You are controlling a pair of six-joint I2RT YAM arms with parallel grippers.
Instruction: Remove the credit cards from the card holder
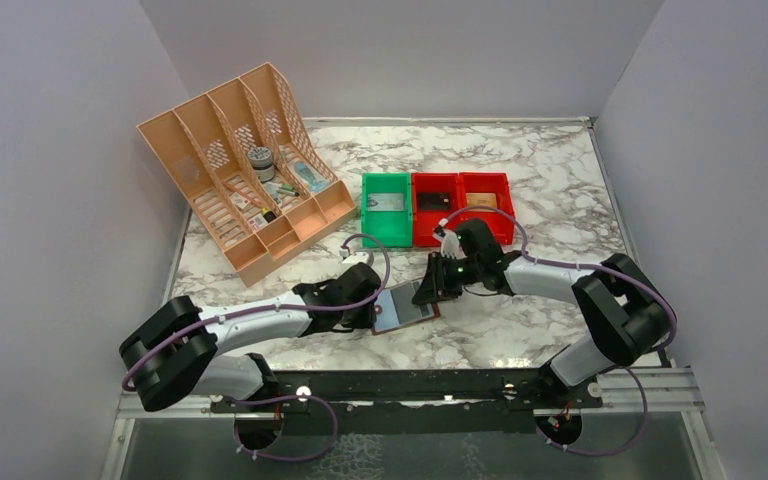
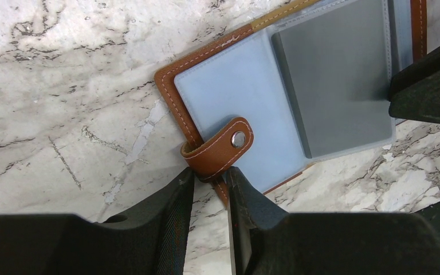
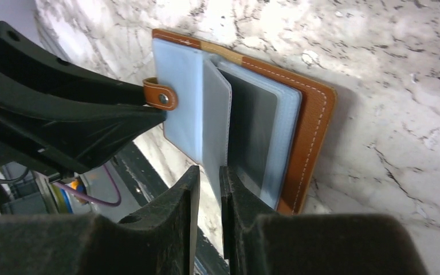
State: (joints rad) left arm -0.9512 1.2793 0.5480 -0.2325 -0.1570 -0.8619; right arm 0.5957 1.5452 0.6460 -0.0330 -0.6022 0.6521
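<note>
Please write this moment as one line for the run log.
holder: open on table | left pincer: at snap tab, grip unclear | right pincer: shut on sleeve | card: in holder

Brown leather bifold card holder (image 1: 405,305) lies open in front of the green plastic bin (image 1: 386,208), one pale sleeve lifted; dark grey credit card (image 2: 335,80) sleeved inside.

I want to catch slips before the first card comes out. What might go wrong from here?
1. The right gripper pinches a lifted pale leaf of the card holder. It may be a sleeve rather than a bare card, so pulling could tear it or drag the whole holder.
2. The left gripper only flanks the small snap tab at the holder's edge. Such a narrow hold might slip and let the holder lift off the table.
</note>
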